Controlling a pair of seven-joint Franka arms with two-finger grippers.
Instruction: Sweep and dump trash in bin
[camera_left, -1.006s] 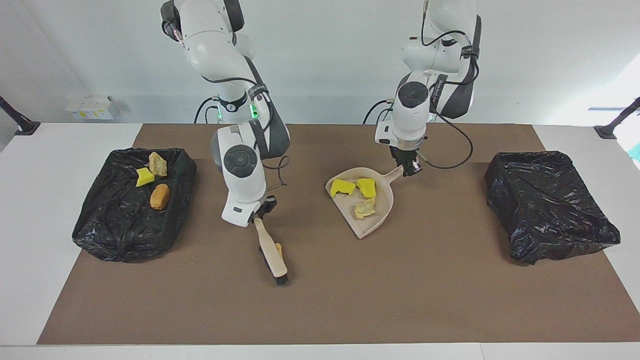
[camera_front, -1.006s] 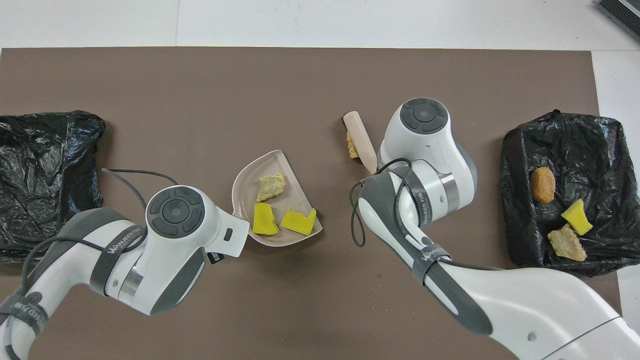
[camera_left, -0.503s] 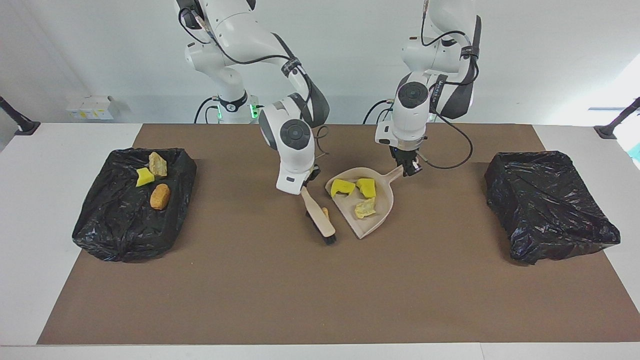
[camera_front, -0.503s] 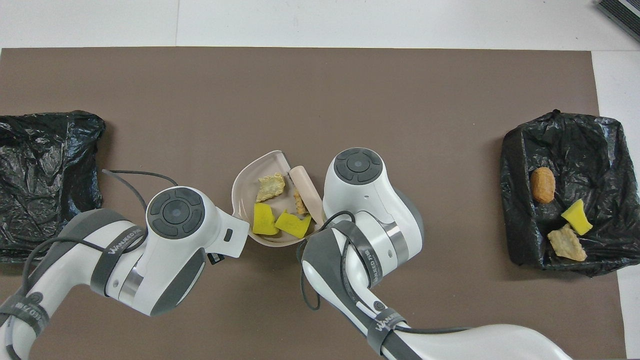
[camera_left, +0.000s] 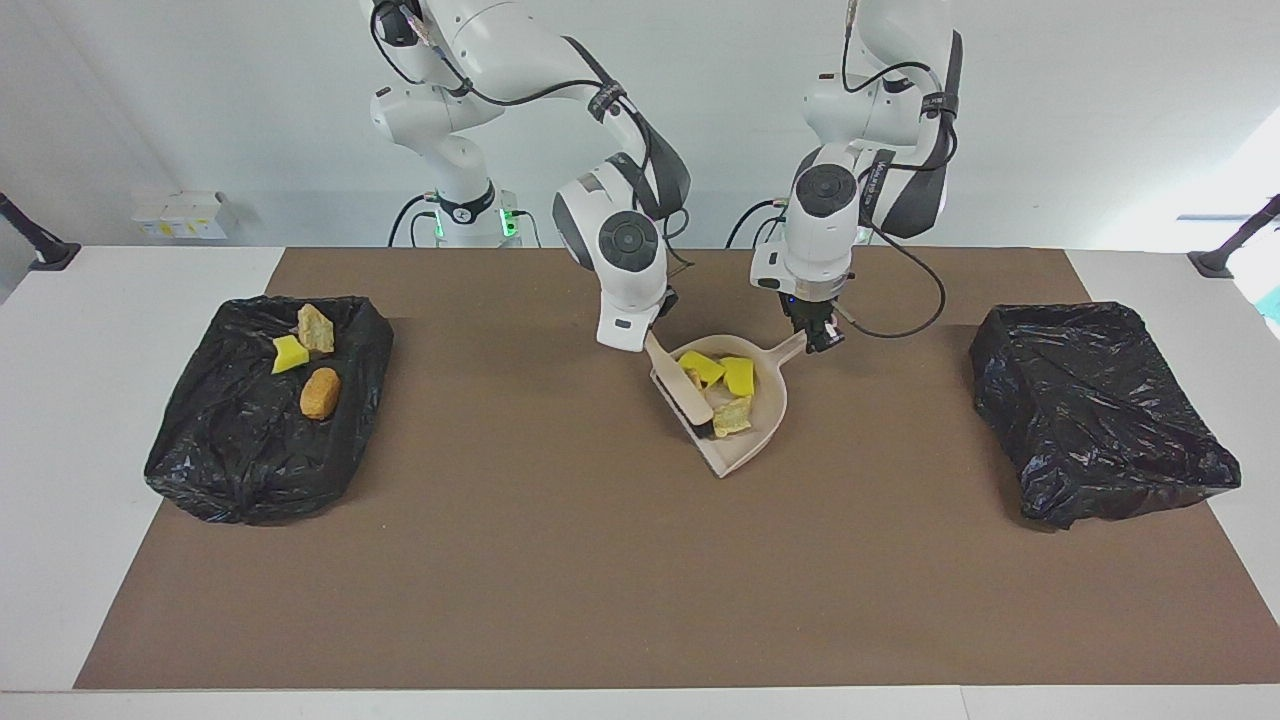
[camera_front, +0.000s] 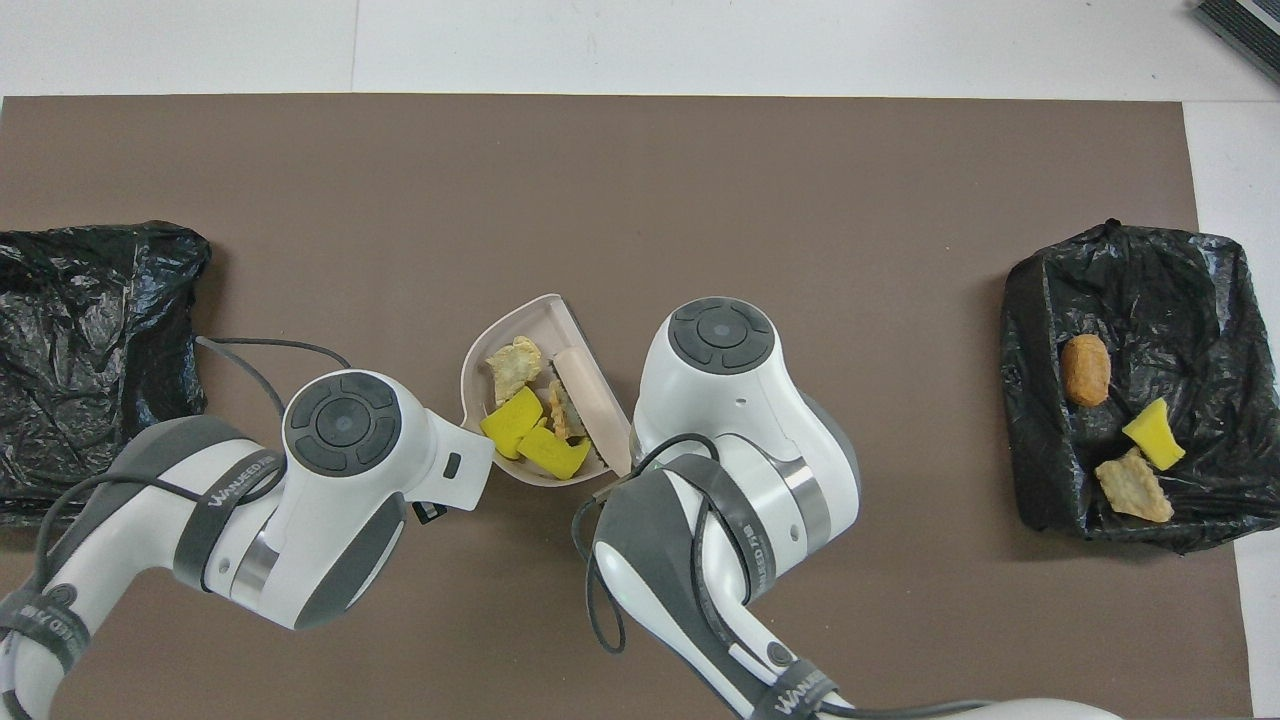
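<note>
Trash (camera_left: 722, 385): four lumps in the dustpan (camera_left: 765, 415) mid-table, three more in the bin (camera_left: 250, 440) toward the right arm's end. Left gripper (camera_left: 822, 340) fingers pinching the dustpan handle; right gripper (camera_left: 650, 338), fingers seemingly clamped on the brush (camera_left: 688, 395), bristles inside the pan. Best: push lumps deep, withdraw brush cleanly, keep pan level before carrying.
</note>
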